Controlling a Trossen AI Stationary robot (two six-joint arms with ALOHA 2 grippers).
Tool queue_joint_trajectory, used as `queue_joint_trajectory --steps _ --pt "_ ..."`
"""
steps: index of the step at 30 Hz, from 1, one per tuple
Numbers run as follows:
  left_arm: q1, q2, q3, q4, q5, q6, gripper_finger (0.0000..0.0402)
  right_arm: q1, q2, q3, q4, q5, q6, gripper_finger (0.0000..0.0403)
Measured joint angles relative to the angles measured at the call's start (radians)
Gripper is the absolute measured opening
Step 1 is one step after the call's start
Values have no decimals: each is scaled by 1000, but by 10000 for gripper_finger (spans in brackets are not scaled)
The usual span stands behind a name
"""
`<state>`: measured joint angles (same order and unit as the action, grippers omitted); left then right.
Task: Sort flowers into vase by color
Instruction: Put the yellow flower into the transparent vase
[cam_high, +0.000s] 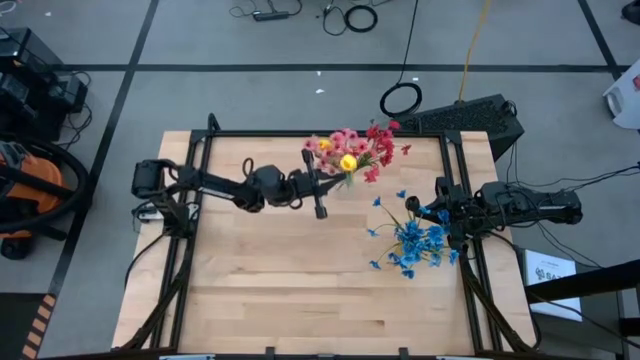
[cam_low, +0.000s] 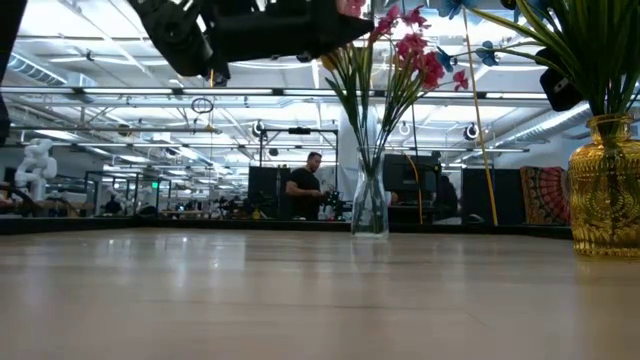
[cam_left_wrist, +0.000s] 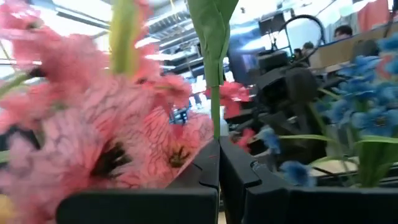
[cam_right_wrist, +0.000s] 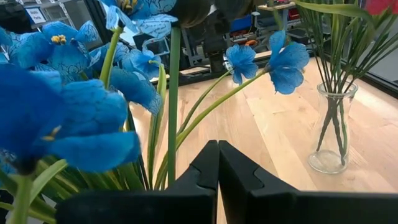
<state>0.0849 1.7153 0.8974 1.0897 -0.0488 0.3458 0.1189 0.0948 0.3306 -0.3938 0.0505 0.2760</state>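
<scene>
1. The table (cam_high: 300, 290) is a pale wooden top, and both arms reach in over its far half, 1 from each side.
2. The left arm stretches across to the clear glass vase (cam_low: 370, 205) at the far middle of the table. That vase holds the pink flowers (cam_high: 340, 143), the red flowers (cam_high: 382, 145) and 2 yellow blooms (cam_high: 348, 162).
3. The amber glass vase (cam_low: 605, 185) stands near the table's right edge and carries the blue flowers (cam_high: 412, 240); the right arm sits right beside them.
4. The left gripper (cam_left_wrist: 219, 168) has its fingers pressed together on a thin green stem (cam_left_wrist: 215, 112), raised among the pink blooms above the clear vase. Which flower that stem belongs to I cannot tell.
5. The right gripper (cam_right_wrist: 218, 163) is fully closed amid the blue stems. A green stem (cam_right_wrist: 173, 106) runs down just beside it, but the fingertips meet with nothing visibly between them.
6. Risks, as I judge them:
   - The clear vase is slim and top-heavy with blooms, so a sideways pull on the pinched stem could tip it.
   - Lifting that stem may drag tangled pink sprays out with it.
   - Colours are mixed in this vase, so dropping the stem here may leave the sort wrong.
   - The right gripper could snag blue stems when it moves.
</scene>
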Motion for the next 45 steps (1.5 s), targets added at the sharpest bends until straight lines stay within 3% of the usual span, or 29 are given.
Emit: queue_joint_trajectory --steps 7,15,32,45 --pt "41 22 4 28 48 -27 0 0 0 0 0 0 0 0" --pt "55 151 97 95 48 -50 0 0 0 0 0 0 0 0" --pt "64 151 100 77 -14 -22 0 0 0 0 0 0 0 0" --pt "75 151 100 -58 -22 -60 0 0 0 0 0 0 0 0"
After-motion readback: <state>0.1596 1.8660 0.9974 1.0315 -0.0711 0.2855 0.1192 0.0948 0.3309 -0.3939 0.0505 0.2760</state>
